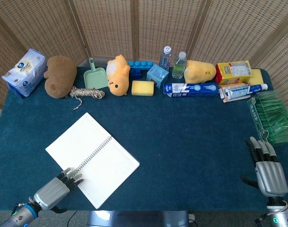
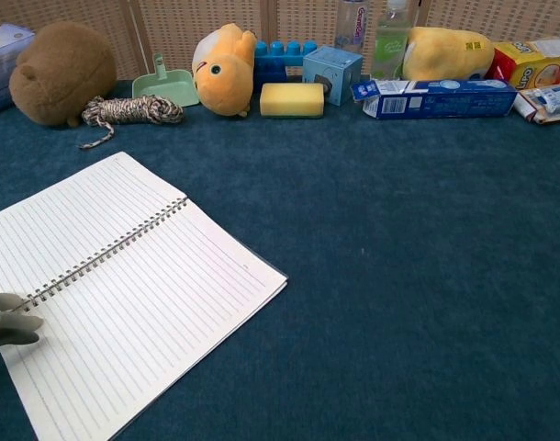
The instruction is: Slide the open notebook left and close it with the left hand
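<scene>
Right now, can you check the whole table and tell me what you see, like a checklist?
Surface: dark blue cloth table, flat.
Job's things: notebook lies open and turned askew, near the front left; not closed yet.
Clutter: back row with tissue pack, brown plush, rope, green dustpan, orange plush, yellow sponge, bottles, toothpaste boxes; green box at right edge.
Hands: left hand fingertips rest on the notebook's near end; right hand rests apart, holding nothing.
Cables: nothing seen.
Surroundings: wicker screen behind.
</scene>
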